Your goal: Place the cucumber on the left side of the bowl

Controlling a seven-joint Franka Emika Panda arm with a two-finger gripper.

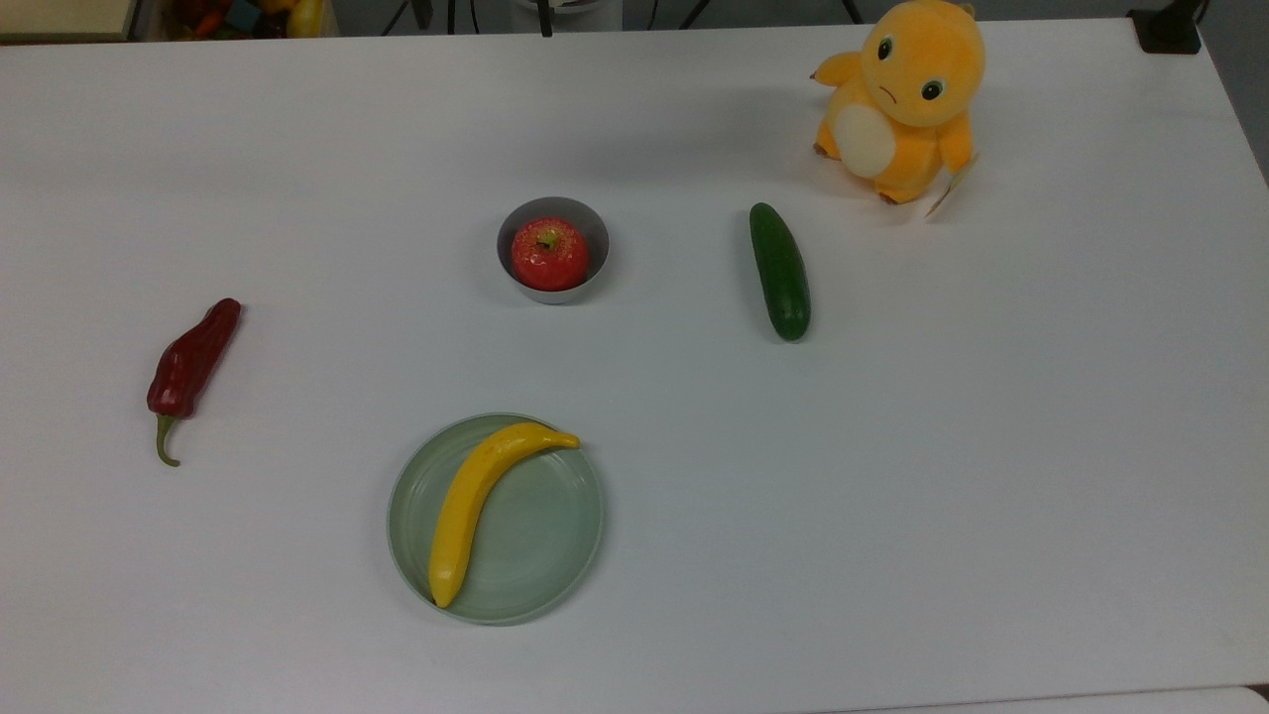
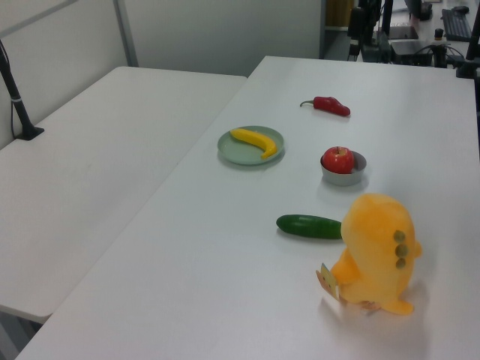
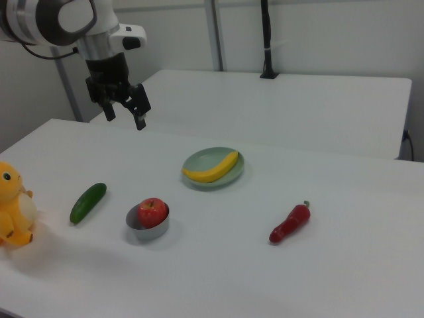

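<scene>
A Franka arm's gripper point(image 3: 124, 111) hangs high above the white counter point(image 1: 892, 496), fingers spread and grasping nothing. The cucumber point(image 1: 780, 270) lies flat and untouched to the top view's right of the grey bowl point(image 1: 516, 223), which holds a red apple point(image 1: 549, 253), and just beside an orange plush toy point(image 1: 897, 99). The reach for the cucumber appears not yet begun. A clean pick would likely mean descending over its middle with the fingers straddling its narrow width, clear of the plush, then carrying it over or around the bowl to the bare counter short of the red chili pepper point(image 1: 190, 369)
</scene>
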